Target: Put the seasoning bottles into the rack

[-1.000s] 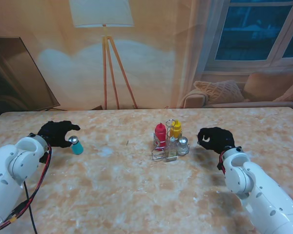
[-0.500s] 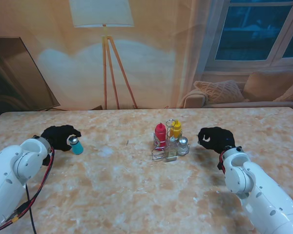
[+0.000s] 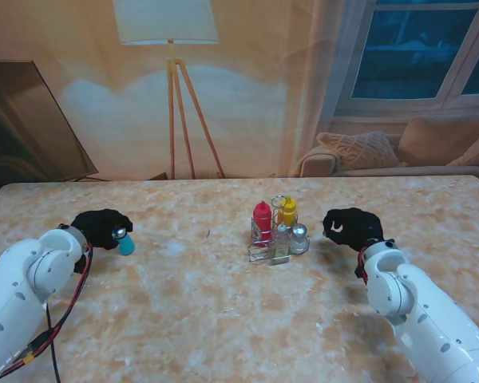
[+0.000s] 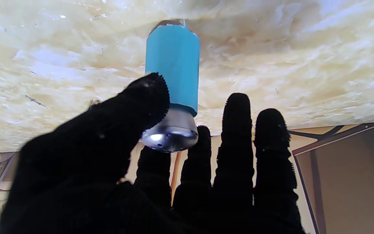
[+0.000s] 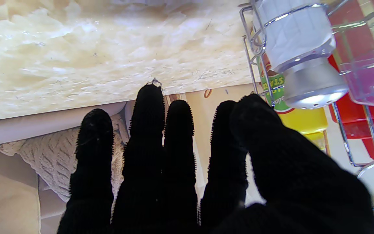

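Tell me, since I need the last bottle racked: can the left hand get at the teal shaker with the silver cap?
Probably yes: the left hand is already at the teal shaker, thumb beside its cap, nothing between.

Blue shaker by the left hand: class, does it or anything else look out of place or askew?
Yes. The blue shaker stands alone far left of the wire rack, at the left hand. It looks upright; nothing spilled.

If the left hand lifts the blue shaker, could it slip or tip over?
The blue shaker looks tall and narrow, so it probably tips easily if pushed near its cap. Its domed metal cap looks smooth, so it may slip there. The left hand would likely hold better on the straight blue body.
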Tool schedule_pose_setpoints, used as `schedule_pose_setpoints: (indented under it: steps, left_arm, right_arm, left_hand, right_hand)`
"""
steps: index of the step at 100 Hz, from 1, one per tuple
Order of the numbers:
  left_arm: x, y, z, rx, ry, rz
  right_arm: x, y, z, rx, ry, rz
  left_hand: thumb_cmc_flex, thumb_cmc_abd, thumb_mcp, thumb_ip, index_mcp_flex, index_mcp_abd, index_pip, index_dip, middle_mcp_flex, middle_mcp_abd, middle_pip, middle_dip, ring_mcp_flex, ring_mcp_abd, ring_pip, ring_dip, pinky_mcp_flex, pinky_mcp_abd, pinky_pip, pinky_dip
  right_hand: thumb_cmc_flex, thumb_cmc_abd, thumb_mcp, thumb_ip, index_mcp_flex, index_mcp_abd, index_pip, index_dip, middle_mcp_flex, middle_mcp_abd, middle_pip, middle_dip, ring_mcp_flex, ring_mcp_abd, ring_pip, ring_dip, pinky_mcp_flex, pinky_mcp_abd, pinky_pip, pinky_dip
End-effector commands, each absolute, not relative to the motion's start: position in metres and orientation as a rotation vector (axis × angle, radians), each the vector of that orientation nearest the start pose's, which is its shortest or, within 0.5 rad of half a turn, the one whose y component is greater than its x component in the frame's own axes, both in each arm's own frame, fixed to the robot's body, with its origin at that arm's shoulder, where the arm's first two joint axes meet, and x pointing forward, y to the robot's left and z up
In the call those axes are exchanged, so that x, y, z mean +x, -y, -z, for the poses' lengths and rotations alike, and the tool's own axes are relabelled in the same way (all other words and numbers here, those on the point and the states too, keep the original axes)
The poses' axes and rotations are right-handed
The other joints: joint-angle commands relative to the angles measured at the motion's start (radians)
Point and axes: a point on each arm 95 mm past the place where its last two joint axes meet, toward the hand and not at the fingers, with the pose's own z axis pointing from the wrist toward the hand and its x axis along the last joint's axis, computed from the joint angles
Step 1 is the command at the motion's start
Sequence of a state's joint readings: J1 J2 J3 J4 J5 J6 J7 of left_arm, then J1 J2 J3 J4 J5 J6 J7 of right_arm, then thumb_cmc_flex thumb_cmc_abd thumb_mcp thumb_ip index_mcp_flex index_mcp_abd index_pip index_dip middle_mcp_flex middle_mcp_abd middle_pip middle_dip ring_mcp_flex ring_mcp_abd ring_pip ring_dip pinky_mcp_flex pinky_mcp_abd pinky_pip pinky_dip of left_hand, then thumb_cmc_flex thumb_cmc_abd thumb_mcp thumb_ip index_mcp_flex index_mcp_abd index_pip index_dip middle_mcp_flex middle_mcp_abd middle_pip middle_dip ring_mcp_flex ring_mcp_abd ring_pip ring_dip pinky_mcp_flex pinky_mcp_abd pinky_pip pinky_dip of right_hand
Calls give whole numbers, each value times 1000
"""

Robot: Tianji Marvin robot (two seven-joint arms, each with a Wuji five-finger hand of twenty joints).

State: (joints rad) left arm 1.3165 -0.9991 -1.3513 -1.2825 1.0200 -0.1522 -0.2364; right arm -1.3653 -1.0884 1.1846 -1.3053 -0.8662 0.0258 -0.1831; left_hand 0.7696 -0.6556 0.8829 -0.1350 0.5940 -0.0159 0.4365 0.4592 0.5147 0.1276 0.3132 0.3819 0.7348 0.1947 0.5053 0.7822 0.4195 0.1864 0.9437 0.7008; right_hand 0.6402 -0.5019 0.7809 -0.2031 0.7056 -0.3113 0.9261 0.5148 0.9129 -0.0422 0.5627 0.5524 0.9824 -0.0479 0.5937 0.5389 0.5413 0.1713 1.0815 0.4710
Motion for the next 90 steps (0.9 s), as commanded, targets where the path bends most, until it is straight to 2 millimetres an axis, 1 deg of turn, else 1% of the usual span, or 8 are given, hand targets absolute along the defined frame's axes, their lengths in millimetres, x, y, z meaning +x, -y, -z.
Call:
schedule_pose_setpoints:
  steps: [1,27,50,55,60,76,79,90]
  left_arm:
    - [478,-139,313,-1337,-1628,1095]
    - [477,-138,313,-1336,-1625,1101]
    - [476,-137,313,-1319,-1599,1131]
    - [476,-137,313,-1325,-1592,1141]
    - [476,-137,313,-1325,-1585,1148]
    - [476,-136,313,-1324,-1571,1163]
    - [476,-136,314,-1324,-1568,1164]
    - [476,-135,314,-1327,-1560,1172]
  right_arm:
    - [460,57,338,1306,-1294,-1405]
    - [461,57,339,1306,-1298,-1399]
    - [461,56,340,1308,-1301,-1397]
    - [461,56,340,1308,-1304,-1396]
    - [461,56,340,1308,-1306,-1395]
    - [461,56,340,1309,-1307,-1394]
    - [461,56,340,1309,-1307,-1394]
    - [461,56,340,1308,-1307,-1393]
  left_hand:
    - [24,-38,41,-20,6,-14,20,14,20,-5,12,13,32,-6,19,34,6,-4,20,27]
    - [35,-41,43,-19,15,-8,39,20,34,9,16,22,62,-7,47,58,35,-7,54,43]
    - [54,-48,54,-22,45,-3,152,82,104,3,84,77,130,-47,89,87,102,-35,90,42]
    - [87,-66,32,-70,62,-1,187,97,133,1,109,99,158,-51,90,159,125,-41,102,31]
    - [112,-80,16,-96,85,3,228,114,162,-1,136,116,188,-55,83,190,150,-48,112,25]
    - [147,-99,-2,-119,138,-9,305,119,229,-15,190,140,245,-57,59,200,205,-70,117,7]
    - [167,-109,-22,-131,144,-9,317,109,239,-14,198,143,264,-85,52,198,213,-74,118,2]
    - [190,-115,-46,-127,168,-6,361,81,273,-14,228,161,292,-95,27,192,239,-88,112,-12]
  right_hand:
    - [13,-15,15,2,3,5,10,7,23,14,13,40,-2,4,15,13,-12,9,16,0]
    - [13,-21,21,1,1,3,9,6,23,13,13,42,-2,4,15,13,-10,8,17,1]
    - [11,-21,24,0,1,3,9,6,24,13,12,43,-3,3,14,13,-11,9,16,0]
    - [11,-21,24,0,2,2,10,6,24,13,12,43,-4,2,14,13,-11,9,16,0]
    - [10,-21,24,-1,2,1,10,6,24,13,12,43,-2,3,14,13,-11,7,16,0]
    - [11,-21,25,0,3,2,10,6,25,13,12,43,-2,4,15,13,-10,9,17,1]
    - [11,-21,25,-1,4,3,11,7,25,13,12,43,-2,4,15,13,-10,9,17,1]
    - [12,-22,24,-1,3,2,10,6,24,14,11,43,-2,2,15,13,-10,7,18,1]
